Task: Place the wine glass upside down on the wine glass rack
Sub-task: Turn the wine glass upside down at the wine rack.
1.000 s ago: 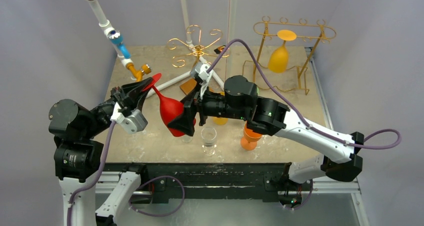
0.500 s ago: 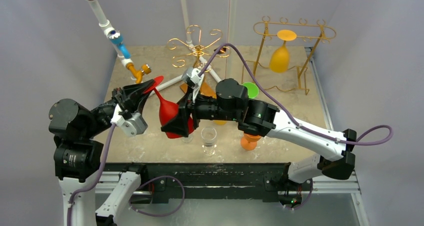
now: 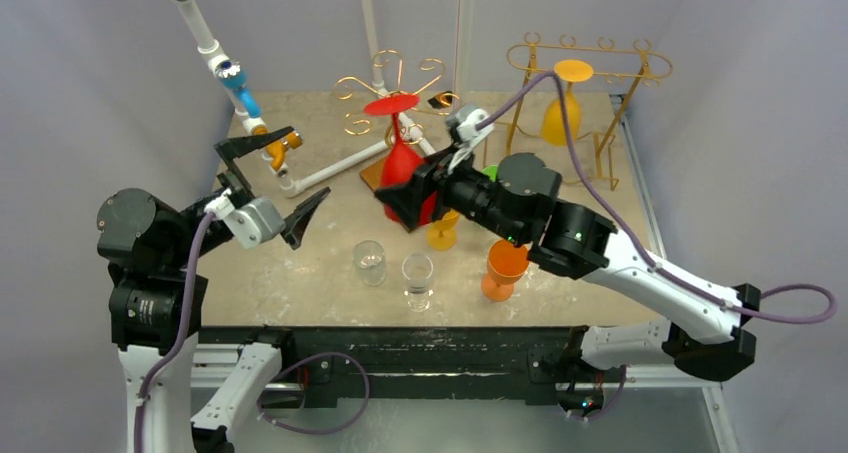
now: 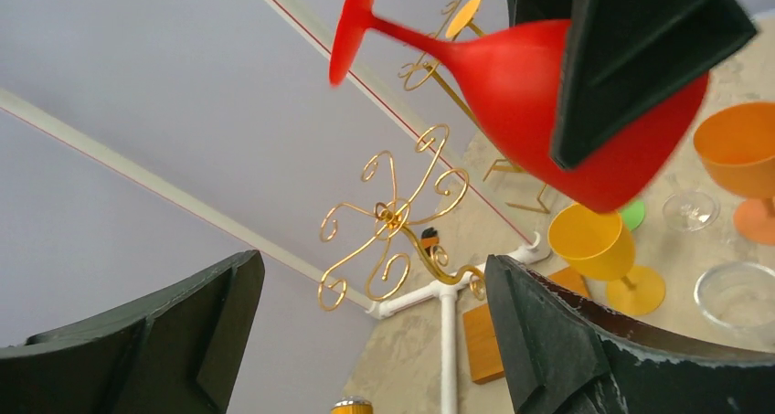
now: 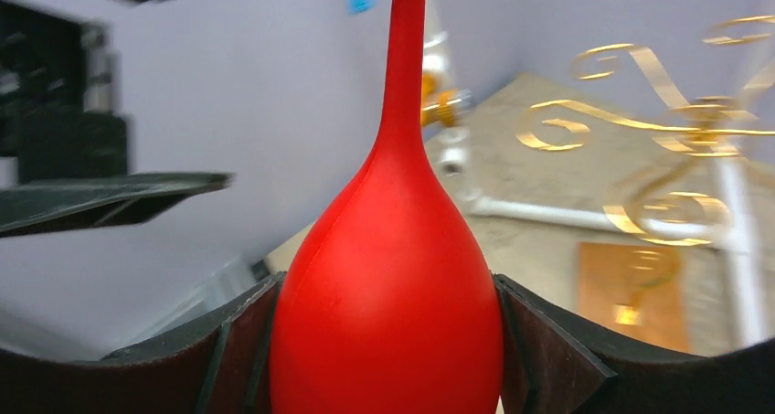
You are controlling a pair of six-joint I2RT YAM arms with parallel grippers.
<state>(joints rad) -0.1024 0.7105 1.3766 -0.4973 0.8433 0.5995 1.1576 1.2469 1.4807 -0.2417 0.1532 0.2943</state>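
Right pincer (image 3: 408, 185): clamps the bowl of the red wine glass (image 3: 402, 159) between both fingers, spread fairly wide to take its width; holds it in the air over the surface (image 3: 320, 273), foot up and rim down, leaning slightly. From the right wrist: shows the red bowl filling the gap, pressed against both dark fingers (image 5: 548, 350); stem running straight up and out of the top edge.

Left pincer (image 3: 310, 161): gapes fully open and grips nothing; hangs left of the glass, apart from it. From the left wrist: looks across at the glass from the side, with one finger of the other pincer lying across the bowl.

As for the glass's place: hovers toward the rear middle, near the scrolled gold rack (image 4: 393, 216); in the top view lays its round foot over the rack's centre, yet cannot tell whether touching or hooked; in the left wrist view appears apart from the scrolls.

Further right at the back: tall gold rail rack (image 3: 620, 51), with a yellow-orange glass (image 3: 553, 123) hanging upside down from it by the foot.

Standing upright on the surface: a clear tumbler (image 3: 369, 261) and a clear stemmed glass (image 3: 417, 275) near the front; an orange glass (image 3: 503, 265) to their right; a yellow glass (image 3: 443, 231) partly hidden under the right arm; behind them a wooden block (image 3: 372, 176) and a white pipe frame (image 3: 330, 171) with blue and orange fittings.
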